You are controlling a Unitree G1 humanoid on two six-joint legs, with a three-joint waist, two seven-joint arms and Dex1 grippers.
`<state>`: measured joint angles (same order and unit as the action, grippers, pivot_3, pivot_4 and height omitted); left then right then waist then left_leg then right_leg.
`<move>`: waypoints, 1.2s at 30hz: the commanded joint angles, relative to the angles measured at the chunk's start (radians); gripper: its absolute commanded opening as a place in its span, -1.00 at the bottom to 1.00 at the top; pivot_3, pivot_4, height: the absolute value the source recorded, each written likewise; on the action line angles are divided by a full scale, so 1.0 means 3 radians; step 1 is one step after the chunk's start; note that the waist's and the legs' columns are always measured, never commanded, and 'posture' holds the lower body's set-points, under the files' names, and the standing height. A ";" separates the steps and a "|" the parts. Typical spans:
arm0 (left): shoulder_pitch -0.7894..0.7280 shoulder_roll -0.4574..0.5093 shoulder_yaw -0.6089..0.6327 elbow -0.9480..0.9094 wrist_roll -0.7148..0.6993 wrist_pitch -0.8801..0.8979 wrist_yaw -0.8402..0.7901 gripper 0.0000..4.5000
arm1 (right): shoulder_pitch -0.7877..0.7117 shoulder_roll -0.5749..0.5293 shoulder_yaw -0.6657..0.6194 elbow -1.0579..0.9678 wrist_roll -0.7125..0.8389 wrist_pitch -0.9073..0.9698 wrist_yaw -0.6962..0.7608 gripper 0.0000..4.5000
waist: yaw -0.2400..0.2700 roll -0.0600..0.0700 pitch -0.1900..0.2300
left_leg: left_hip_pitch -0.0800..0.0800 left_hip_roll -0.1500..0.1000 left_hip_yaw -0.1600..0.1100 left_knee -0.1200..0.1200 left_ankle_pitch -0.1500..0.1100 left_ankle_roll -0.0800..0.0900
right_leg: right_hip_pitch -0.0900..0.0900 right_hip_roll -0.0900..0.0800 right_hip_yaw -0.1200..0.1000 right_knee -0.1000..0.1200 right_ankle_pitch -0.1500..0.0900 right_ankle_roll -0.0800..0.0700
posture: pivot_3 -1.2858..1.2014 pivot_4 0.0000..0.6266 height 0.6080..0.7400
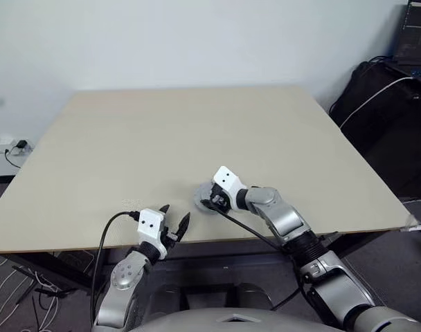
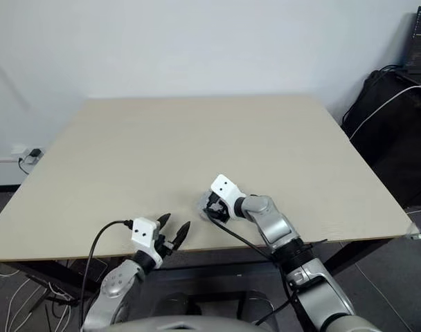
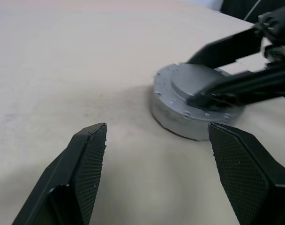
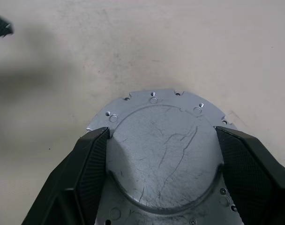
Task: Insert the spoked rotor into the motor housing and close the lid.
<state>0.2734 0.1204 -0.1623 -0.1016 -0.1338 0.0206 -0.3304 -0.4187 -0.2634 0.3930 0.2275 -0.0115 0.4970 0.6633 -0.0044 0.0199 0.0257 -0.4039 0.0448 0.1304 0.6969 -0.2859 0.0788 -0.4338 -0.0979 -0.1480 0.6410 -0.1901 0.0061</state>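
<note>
On the beige bench point(image 1: 127, 138), our right fingers point(image 4: 91, 159) clamp the round grey metal lid's point(image 4: 163, 154) raised hub; our left fingers point(image 3: 88, 164) stand apart nearby.

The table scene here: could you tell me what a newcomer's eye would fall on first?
First, the grey lid with its raised round hub, lying smooth face up near the front edge of the wide pale table. The right gripper reaches over it, one black finger on each side of the hub. To its left, the left gripper hovers open at the table's edge, pointing toward the lid.
</note>
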 commanded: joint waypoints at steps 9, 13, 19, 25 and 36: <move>-0.0944 -0.0131 0.0264 0.0149 -0.0458 0.1331 0.0009 0.63 | 0.0049 -0.0058 0.0014 0.0022 -0.0022 0.0315 0.0100 0.43 | 0.0022 -0.0001 0.0000 | 0.0010 -0.0001 -0.0004 0.0000 -0.0002 0.0003 | 0.0015 0.0002 -0.0003 -0.0008 0.0000 0.0002 | 0.03 -1.00 1.00; -0.1297 -0.0180 0.0506 0.0380 -0.0865 0.1742 -0.0172 0.63 | 0.0067 -0.0064 0.0003 -0.0016 -0.0014 0.0328 0.0096 0.43 | 0.0019 -0.0002 0.0000 | 0.0011 -0.0002 -0.0003 0.0000 -0.0002 0.0004 | 0.0016 0.0004 -0.0002 -0.0009 0.0000 0.0003 | 0.03 -1.00 1.00; -0.1547 -0.0090 0.0515 0.0509 -0.1010 0.2041 -0.0394 0.06 | 0.0109 -0.0075 -0.0031 -0.0080 -0.0011 0.0346 0.0071 0.43 | 0.0017 -0.0003 0.0000 | 0.0011 -0.0003 -0.0004 0.0000 0.0000 0.0010 | 0.0019 0.0005 -0.0001 -0.0008 -0.0003 0.0009 | 0.03 -1.00 1.00; -0.1692 -0.0029 0.0556 0.0646 -0.1068 0.2215 -0.0507 -0.78 | 0.0132 -0.0072 -0.0043 -0.0122 -0.0008 0.0369 0.0057 0.43 | 0.0017 -0.0003 0.0001 | 0.0010 -0.0004 -0.0003 0.0000 -0.0003 0.0007 | 0.0019 0.0005 0.0000 -0.0009 -0.0004 0.0009 | 0.03 -1.00 1.00; -0.1846 0.0072 0.0418 0.0849 -0.0981 0.2491 -0.0570 -1.00 | 0.0128 -0.0069 -0.0037 -0.0140 -0.0007 0.0386 0.0060 0.43 | 0.0015 -0.0004 0.0001 | 0.0011 -0.0004 -0.0003 -0.0001 -0.0003 0.0006 | 0.0019 0.0005 0.0001 -0.0009 -0.0004 0.0009 | 0.03 -1.00 1.00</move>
<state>-0.2532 0.1339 -0.0217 0.1518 -0.4336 0.7589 -0.4863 -0.4029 -0.2667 0.3737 0.1730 -0.0063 0.5768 0.6734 0.0002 0.0187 0.0260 -0.4007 0.0435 0.1294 0.6967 -0.2870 0.0805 -0.4282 -0.0964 -0.1478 0.6383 -0.1913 0.0088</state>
